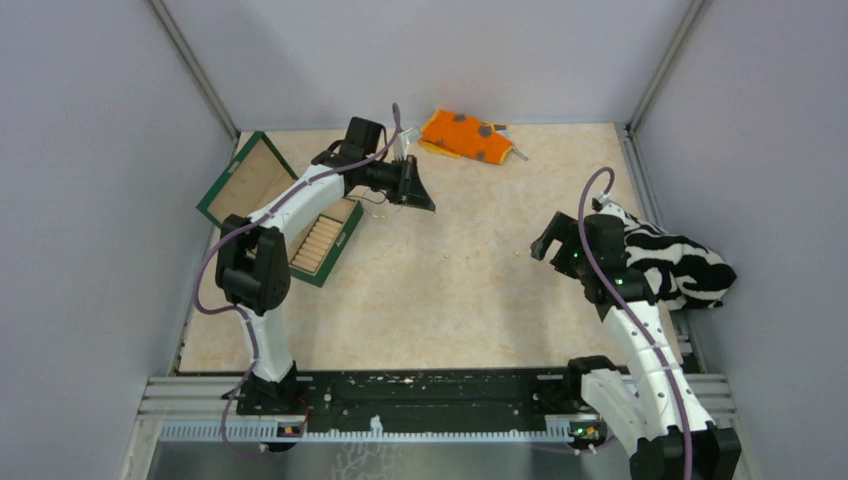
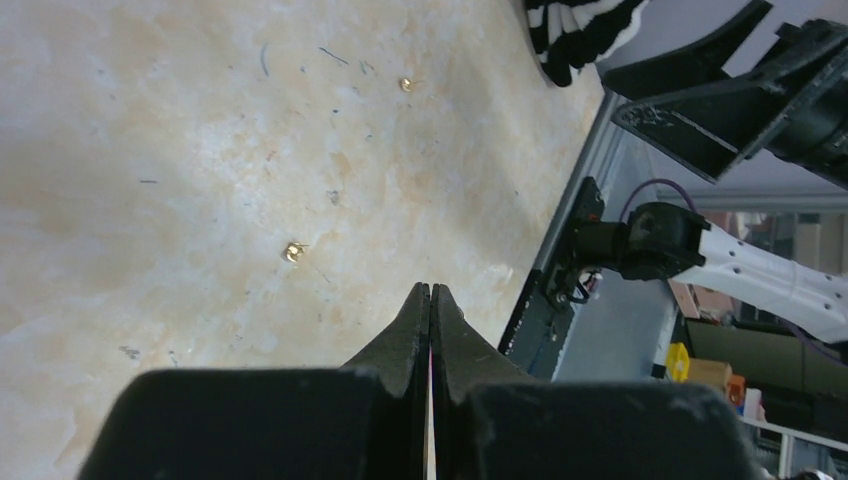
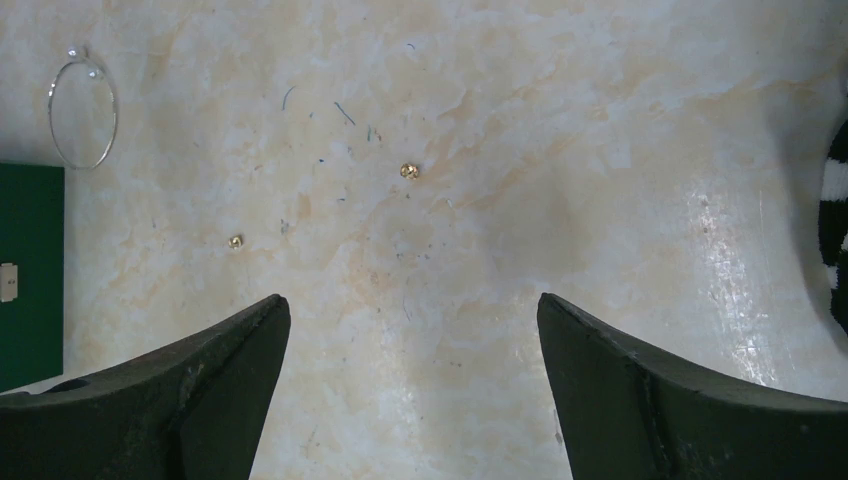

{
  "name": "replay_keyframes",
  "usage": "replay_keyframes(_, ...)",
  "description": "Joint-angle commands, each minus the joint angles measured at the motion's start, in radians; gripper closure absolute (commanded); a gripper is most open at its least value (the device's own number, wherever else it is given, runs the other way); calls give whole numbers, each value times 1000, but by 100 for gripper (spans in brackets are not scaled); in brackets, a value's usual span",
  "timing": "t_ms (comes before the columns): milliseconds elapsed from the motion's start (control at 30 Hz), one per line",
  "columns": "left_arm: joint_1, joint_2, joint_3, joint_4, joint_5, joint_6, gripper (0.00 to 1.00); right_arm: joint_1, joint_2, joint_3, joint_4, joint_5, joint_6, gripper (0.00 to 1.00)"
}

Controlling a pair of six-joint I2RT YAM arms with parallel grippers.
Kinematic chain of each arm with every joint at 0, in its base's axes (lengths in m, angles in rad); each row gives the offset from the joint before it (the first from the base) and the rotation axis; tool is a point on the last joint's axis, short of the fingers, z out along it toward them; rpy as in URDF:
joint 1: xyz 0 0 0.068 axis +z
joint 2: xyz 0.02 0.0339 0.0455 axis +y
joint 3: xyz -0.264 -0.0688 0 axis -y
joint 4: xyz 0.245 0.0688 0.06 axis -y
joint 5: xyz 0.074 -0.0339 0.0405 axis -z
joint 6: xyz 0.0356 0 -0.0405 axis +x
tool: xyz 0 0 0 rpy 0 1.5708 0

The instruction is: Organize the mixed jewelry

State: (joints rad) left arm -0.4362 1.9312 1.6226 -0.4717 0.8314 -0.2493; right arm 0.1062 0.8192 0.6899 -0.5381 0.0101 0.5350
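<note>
The thin silvery bangle hoop (image 3: 82, 112) lies flat on the table beside the green box's corner (image 3: 30, 270). Two tiny gold pieces lie apart on the table, one (image 3: 409, 171) nearer the middle and one (image 3: 236, 241) to its right. The left wrist view shows them too, one (image 2: 293, 251) close ahead of the fingertips and one (image 2: 406, 84) farther off. My left gripper (image 1: 418, 190) (image 2: 431, 292) is shut, with nothing showing between its jaws, and hovers by the box. My right gripper (image 1: 548, 240) (image 3: 412, 305) is open and empty above bare table.
An open green jewelry box (image 1: 280, 205) with ridged tan padding sits at the left. An orange grey-spotted cloth (image 1: 465, 135) lies at the back. A black-and-white striped cloth (image 1: 675, 262) lies at the right edge under my right arm. Walls enclose three sides.
</note>
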Motion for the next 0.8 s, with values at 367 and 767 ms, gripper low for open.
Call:
replay_keyframes(367,112,-30,-203,434,533,-297,100,-7,-56,23,31,-6,4,7)
replay_keyframes(767,127,11,-349,1109,659,-850,100,-6,-74,14,15,-5,0,7)
